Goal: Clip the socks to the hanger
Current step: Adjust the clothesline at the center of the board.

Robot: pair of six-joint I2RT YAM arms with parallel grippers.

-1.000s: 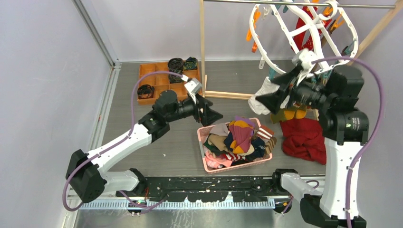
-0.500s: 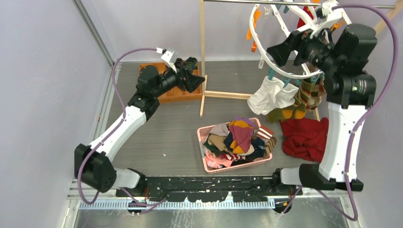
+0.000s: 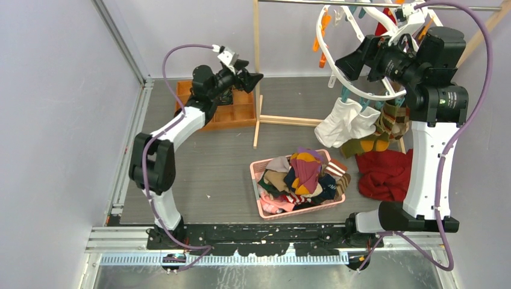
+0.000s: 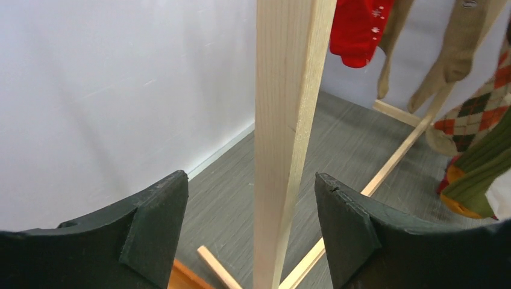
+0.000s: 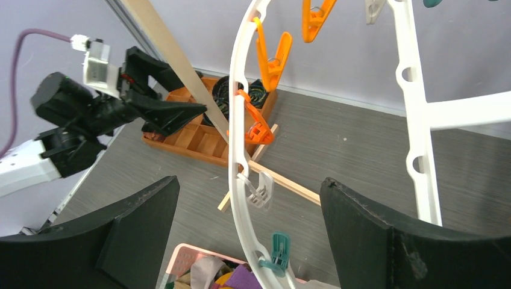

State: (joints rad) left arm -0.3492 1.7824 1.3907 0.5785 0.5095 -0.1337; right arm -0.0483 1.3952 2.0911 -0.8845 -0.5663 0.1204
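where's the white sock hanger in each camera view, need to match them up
top external: hanger at the upper right, in front of the right arm.
left wrist: not in it; only hanging socks at the right edge.
right wrist: hanger ring curves down the centre.
shared landmark: the wooden post.

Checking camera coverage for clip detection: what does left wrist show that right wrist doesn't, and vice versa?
Left wrist only: hanging socks at upper right, namely a red sock, tan socks and an argyle sock.

Right wrist only: the hanger ring with orange pegs and a teal peg, the left gripper seen from outside, open, the orange tray, and a corner of the pink basket.

Both: the wooden post and the grey table. In the left wrist view the post appears between that gripper's open fingers.
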